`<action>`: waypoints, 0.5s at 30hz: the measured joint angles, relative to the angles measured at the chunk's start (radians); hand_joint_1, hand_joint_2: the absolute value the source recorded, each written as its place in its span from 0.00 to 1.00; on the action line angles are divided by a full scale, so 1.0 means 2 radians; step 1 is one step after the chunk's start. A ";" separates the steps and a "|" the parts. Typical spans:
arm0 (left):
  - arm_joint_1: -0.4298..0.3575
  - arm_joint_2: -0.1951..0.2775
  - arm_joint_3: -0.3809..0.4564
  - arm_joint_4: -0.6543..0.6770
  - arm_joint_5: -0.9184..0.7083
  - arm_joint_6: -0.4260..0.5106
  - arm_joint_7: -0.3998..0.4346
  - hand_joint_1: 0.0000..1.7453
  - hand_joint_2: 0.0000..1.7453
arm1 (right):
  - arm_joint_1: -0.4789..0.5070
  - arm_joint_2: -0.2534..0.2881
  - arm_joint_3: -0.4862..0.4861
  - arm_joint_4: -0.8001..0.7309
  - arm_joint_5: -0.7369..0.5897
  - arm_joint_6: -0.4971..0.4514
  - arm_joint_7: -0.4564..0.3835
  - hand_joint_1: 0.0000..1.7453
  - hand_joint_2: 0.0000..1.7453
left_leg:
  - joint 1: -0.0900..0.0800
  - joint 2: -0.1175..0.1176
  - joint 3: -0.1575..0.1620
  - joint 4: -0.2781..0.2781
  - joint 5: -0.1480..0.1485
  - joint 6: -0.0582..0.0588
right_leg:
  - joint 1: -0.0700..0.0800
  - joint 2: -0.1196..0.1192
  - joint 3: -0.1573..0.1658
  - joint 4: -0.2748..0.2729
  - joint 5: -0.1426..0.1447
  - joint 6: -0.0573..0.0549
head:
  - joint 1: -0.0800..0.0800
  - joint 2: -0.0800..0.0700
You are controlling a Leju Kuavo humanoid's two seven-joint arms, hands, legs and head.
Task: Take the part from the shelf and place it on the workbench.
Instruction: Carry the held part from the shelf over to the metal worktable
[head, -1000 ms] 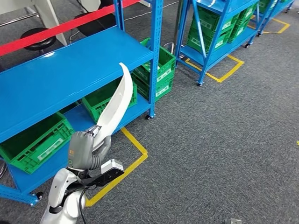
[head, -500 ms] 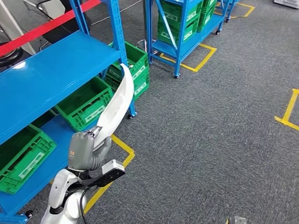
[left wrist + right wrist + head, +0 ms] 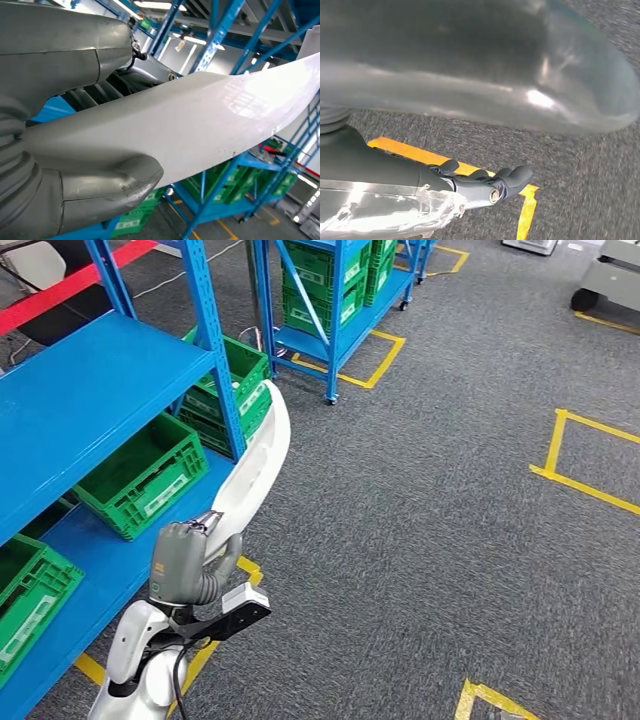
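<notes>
Grasping the white curved part (image 3: 253,465) at its lower end, left robot hand (image 3: 185,560) holds it angled upward beside the blue shelf (image 3: 90,390). Right robot hand (image 3: 486,182) empty, fingers extended over grey carpet.

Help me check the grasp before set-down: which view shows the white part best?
The head view: it shows the whole curved white part rising from the left hand that holds its lower end. The left wrist view shows a close stretch of it clamped under the thumb. The right wrist view shows carpet and yellow tape.

White part (image 3: 253,465), grey robot hand (image 3: 183,562), blue shelf (image 3: 90,390), green crates (image 3: 143,472), yellow floor tape (image 3: 581,455)
</notes>
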 joint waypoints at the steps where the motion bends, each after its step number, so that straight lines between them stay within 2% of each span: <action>1: 0.001 0.000 0.000 0.000 -0.001 0.000 0.001 1.00 1.00 | -0.002 0.000 0.000 0.000 0.000 0.001 -0.002 0.00 0.00 | -0.001 0.007 0.000 0.000 0.000 0.001 | 0.000 -0.010 -0.017 0.037 -0.018 0.001 | 0.001 0.000; 2: 0.003 0.000 0.000 0.000 -0.002 0.000 0.002 1.00 1.00 | -0.002 0.000 -0.001 0.000 0.000 0.001 -0.005 0.00 0.00 | -0.003 0.014 0.000 0.000 -0.001 0.002 | 0.000 -0.014 -0.032 0.071 -0.031 0.001 | 0.001 0.000; 3: 0.005 0.000 0.000 -0.001 -0.003 -0.001 0.004 1.00 1.00 | -0.002 0.000 -0.001 0.000 0.000 0.002 -0.008 0.00 0.00 | -0.003 0.021 0.000 0.000 -0.001 0.003 | 0.000 -0.015 -0.040 0.091 -0.037 0.001 | 0.001 0.000; 4: 0.007 0.000 -0.001 -0.002 -0.004 -0.002 0.007 1.00 1.00 | -0.001 0.000 -0.002 0.000 0.000 0.003 -0.010 0.00 0.00 | -0.004 0.027 0.000 0.000 -0.001 0.003 | 0.000 -0.015 -0.037 0.089 -0.032 0.000 | 0.001 0.000; 5: 0.008 0.000 -0.001 -0.003 -0.004 -0.003 0.010 1.00 1.00 | 0.000 0.000 -0.003 0.000 0.000 0.003 -0.012 0.00 0.00 | -0.004 0.033 0.001 0.000 -0.002 0.003 | 0.000 -0.017 -0.024 0.067 -0.020 -0.001 | 0.001 0.000; 7: 0.010 0.001 -0.001 -0.006 -0.004 -0.005 0.015 1.00 1.00 | 0.001 0.000 -0.004 0.000 0.001 0.003 -0.012 0.00 0.00 | -0.006 0.042 0.003 0.001 -0.004 0.001 | 0.003 -0.033 0.018 -0.005 0.008 -0.004 | 0.001 0.000; 8: 0.011 0.001 -0.001 -0.007 -0.003 -0.005 0.016 1.00 1.00 | 0.000 0.000 -0.004 -0.001 0.001 0.003 -0.012 0.00 0.00 | -0.007 0.047 0.004 0.001 -0.005 -0.001 | 0.005 -0.040 0.034 -0.033 0.016 -0.007 | 0.001 0.000; 9: 0.012 0.001 0.000 -0.008 -0.002 -0.006 0.017 1.00 1.00 | 0.000 0.000 -0.004 -0.001 0.002 0.003 -0.012 0.00 0.00 | -0.008 0.050 0.004 0.002 -0.006 -0.003 | 0.006 -0.045 0.043 -0.048 0.020 -0.010 | 0.001 0.000; 11: 0.013 0.002 0.000 -0.009 0.001 -0.006 0.017 1.00 1.00 | 0.001 0.000 -0.005 -0.001 0.002 0.003 -0.010 0.00 0.00 | -0.008 0.058 0.004 0.001 -0.006 -0.007 | 0.008 -0.038 0.043 -0.053 0.021 -0.015 | 0.000 0.000; 12: 0.014 0.002 0.000 -0.010 0.002 -0.006 0.017 1.00 1.00 | 0.002 0.000 -0.005 -0.001 0.003 0.002 -0.009 0.00 0.00 | -0.007 0.059 0.004 0.002 -0.007 -0.010 | 0.008 -0.033 0.042 -0.053 0.022 -0.018 | 0.001 0.000; 13: 0.014 0.002 0.000 -0.010 0.004 -0.005 0.017 1.00 1.00 | 0.004 0.000 -0.006 -0.001 0.003 0.001 -0.008 0.00 0.00 | -0.007 0.053 0.002 0.007 -0.013 -0.013 | 0.007 -0.028 0.042 -0.055 0.023 -0.020 | 0.000 0.000; 15: 0.015 0.003 0.001 -0.012 0.007 -0.003 0.016 1.00 1.00 | 0.004 0.001 -0.008 -0.001 0.005 -0.001 -0.005 0.00 0.00 | -0.005 0.029 -0.015 0.048 -0.039 -0.017 | 0.004 -0.017 0.042 -0.057 0.026 -0.025 | 0.000 0.000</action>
